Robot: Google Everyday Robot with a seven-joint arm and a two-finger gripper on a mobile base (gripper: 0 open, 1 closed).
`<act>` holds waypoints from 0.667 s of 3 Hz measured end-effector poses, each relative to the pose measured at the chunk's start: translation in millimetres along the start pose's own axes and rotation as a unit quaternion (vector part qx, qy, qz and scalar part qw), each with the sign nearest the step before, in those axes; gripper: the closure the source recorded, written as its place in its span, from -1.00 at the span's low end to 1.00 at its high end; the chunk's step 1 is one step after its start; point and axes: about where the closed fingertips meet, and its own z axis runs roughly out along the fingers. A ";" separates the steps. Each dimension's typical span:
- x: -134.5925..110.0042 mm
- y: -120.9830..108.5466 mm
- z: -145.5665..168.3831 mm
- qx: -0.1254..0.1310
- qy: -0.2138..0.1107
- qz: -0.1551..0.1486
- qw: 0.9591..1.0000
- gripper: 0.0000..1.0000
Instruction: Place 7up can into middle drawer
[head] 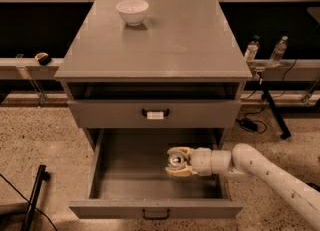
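The middle drawer (125,172) is pulled wide open below the cabinet; its front (155,210) carries a small dark handle with no tag. My gripper (172,161) reaches in from the right over the drawer's right half. It is shut on the 7up can (175,160), whose silver pull-tab top faces the camera between the cream fingers. The can is held inside the drawer's outline, just above its floor. I cannot tell whether it touches the floor.
A grey cabinet top (175,40) holds a white bowl (132,11) at the back left. The drawer front above (155,113) is closed and has a white label on its handle. Two water bottles (251,50) stand on the ledge at right. A black stand (34,195) leans at lower left.
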 end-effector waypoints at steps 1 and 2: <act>19.1 17.4 7.7 -0.029 0.024 0.015 0.999 1.00; 31.2 22.6 16.5 -0.032 0.018 0.029 0.999 1.00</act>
